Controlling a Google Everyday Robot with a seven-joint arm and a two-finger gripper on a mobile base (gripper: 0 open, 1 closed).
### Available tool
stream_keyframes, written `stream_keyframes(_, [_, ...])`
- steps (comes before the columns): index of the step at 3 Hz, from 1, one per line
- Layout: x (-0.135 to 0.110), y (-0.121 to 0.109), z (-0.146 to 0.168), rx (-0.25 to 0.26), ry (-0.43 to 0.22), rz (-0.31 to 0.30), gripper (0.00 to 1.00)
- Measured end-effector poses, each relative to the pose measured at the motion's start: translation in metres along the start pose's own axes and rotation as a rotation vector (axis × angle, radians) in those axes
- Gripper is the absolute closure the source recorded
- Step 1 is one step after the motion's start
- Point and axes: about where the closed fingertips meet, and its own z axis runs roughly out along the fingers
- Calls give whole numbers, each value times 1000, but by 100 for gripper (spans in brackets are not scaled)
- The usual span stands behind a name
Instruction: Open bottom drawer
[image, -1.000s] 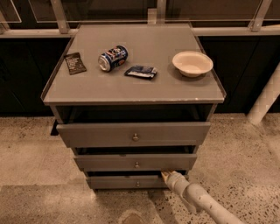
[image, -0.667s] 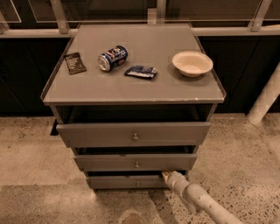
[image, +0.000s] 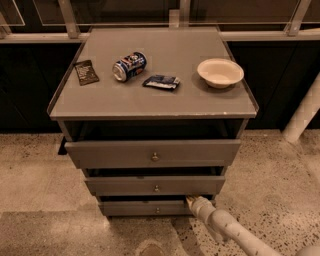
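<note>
Nothing shifted, gripper (image: 192, 201) at top right of bottom drawer (image: 145, 208), open or closed unclear, speckled floor (image: 40, 185)

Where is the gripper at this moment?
In the camera view, the gripper sits low and right of centre, at the top right corner of the bottom drawer, right of its knob.

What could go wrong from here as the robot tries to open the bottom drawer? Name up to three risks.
1. The gripper is at the top right corner of the bottom drawer, far from its knob. Pulling there may skew or jam the drawer.
2. It sits just under the middle drawer and might catch that instead.
3. A jolt could roll the can lying on its side on the cabinet top.
</note>
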Motion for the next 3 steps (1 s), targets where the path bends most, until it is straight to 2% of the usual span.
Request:
stream_keyframes(1, [-10,3,14,-7,16,-53,100])
stream_keyframes(2, [-9,5,16,-13,24,-56,100])
stream_keyframes(3, [-3,23,15,-115,73,-44,100])
